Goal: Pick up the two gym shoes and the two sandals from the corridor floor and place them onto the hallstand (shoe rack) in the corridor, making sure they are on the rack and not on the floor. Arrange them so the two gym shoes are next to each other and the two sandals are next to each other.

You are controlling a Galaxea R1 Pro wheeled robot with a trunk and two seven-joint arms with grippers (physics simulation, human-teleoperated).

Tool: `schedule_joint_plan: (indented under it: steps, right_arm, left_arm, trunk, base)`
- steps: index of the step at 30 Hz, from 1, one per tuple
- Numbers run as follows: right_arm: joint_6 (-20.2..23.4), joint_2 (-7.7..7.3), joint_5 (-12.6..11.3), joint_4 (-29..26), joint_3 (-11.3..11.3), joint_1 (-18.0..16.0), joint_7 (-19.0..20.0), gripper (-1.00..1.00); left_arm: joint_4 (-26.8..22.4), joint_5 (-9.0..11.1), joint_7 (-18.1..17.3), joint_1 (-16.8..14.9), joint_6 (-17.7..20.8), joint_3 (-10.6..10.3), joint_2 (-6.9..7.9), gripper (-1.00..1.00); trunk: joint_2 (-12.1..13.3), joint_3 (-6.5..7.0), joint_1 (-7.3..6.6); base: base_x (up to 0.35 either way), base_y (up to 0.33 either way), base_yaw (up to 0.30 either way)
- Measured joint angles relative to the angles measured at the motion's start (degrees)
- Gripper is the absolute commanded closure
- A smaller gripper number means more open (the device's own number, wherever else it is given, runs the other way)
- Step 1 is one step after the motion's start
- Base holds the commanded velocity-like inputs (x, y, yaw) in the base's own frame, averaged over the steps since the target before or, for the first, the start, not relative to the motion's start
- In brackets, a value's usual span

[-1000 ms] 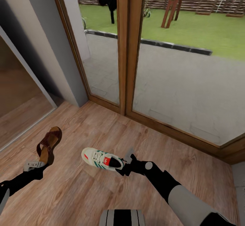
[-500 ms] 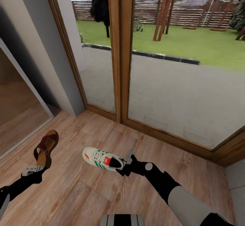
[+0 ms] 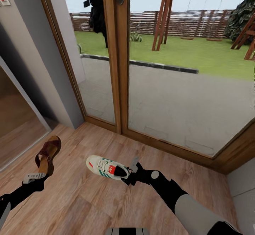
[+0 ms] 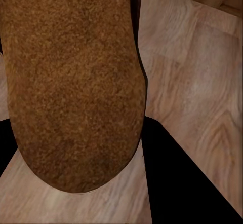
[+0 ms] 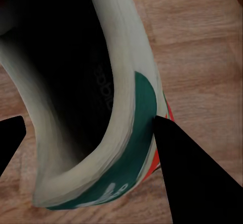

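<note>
Brown sandal (image 3: pixel 47 155) held aloft, white sneaker (image 3: pixel 106 167) gripped

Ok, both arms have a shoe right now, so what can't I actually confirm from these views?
- Left wrist view: the sandal sole hides the fingers' contact.
- Head view: the gym shoe heel covers the right gripper tips.
- Head view: the left gripper is small; jaw gap unreadable.
- Left edge cuts off the side room.

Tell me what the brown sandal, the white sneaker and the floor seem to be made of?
The sandal looks like dark brown leather straps over a tan, grainy footbed, maybe suede or cork. The sneaker looks like smooth white leather or synthetic with green stripes, a red patch and a dark lining. The floor looks like matte wood planks, judging by the grain and seams; it could be laminate.
</note>
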Motion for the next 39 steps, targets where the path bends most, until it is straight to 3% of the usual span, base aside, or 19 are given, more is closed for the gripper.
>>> schedule_joint_plan:
  steps: [11,17,36,39]
  right_arm:
    - [-0.05,0.01,0.01,0.05,0.01,-0.01,0.0,1.0]
    - [-0.06,-0.07,0.02,0.04,0.01,0.0,-0.01,1.0]
    - [-0.06,-0.02,0.05,-0.03,-0.03,0.0,-0.2,1.0]
    - [-0.13,-0.02,-0.15,-0.08,-0.2,-0.01,-3.25,1.0]
  left_arm:
    - [0.09,-0.01,0.12,0.01,0.12,0.0,-0.06,1.0]
    - [0.15,0.0,0.13,0.0,0.16,0.04,-0.07,1.0]
    - [0.64,-0.01,0.21,0.01,0.09,0.07,-0.08,1.0]
    - [2.63,-0.12,1.44,0.03,-0.16,0.04,-0.24,1.0]
  trunk:
    - [0.0,0.84,0.0]
    - [0.0,0.85,0.02]
    - [0.0,0.85,0.02]
    - [0.0,0.85,0.01]
  base:
    - [0.0,0.0,-0.089]
    - [-0.165,0.198,0.017]
    - [-0.177,0.258,0.265]
    - [-0.05,0.089,0.277]
